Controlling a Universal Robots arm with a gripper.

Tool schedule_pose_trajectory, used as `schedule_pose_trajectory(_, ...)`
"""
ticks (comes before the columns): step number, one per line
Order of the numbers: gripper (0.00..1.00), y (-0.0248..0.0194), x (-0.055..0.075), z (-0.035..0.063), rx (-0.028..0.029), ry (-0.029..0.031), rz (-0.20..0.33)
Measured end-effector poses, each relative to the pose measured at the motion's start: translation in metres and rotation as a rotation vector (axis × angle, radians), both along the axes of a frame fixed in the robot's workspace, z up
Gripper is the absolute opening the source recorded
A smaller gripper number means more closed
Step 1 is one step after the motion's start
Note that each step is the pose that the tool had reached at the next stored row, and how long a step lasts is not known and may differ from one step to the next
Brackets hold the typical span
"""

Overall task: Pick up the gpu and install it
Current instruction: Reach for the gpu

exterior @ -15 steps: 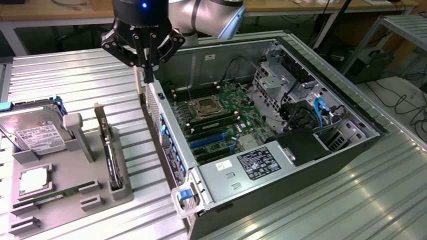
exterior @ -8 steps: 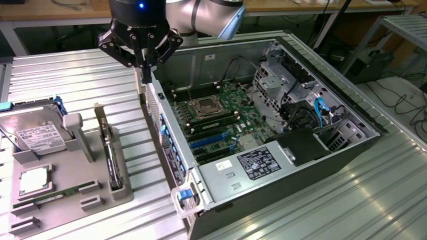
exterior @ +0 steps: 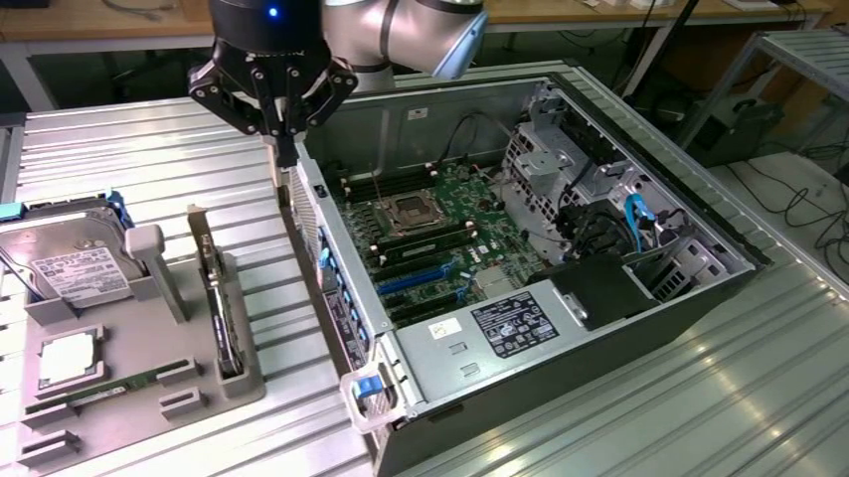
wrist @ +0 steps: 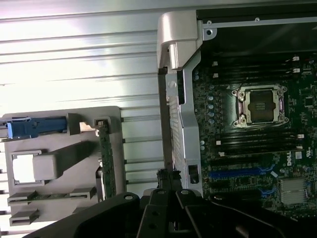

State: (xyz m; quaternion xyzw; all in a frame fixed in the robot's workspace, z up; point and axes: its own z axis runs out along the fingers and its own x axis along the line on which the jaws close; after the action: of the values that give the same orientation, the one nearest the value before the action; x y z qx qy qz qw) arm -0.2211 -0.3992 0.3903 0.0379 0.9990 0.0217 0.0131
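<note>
Presently the black gripper (exterior: pixel 282 151) hangs shut and empty above the perforated rear wall of the open metal computer case (exterior: pixel 385 124), beside the green motherboard (exterior: pixel 438 238). The gpu (exterior: pixel 215 288), a thin green card seen edge-on, stands upright in the grey plastic tray (exterior: pixel 139 343), apart from the gripper. Tray count: one silver hard drive (exterior: pixel 74 263), one square silver processor (exterior: pixel 67 360), one narrow green RAM stick (exterior: pixel 106 390). The tray is cut off at the exterior view's left; the card's face is hidden.
</note>
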Motion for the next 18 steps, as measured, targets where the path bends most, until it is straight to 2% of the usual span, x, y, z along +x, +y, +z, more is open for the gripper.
schedule_pose_trajectory(18,0.11,-0.0002,-0.011,-0.0008,0.0000,0.0000,0.000)
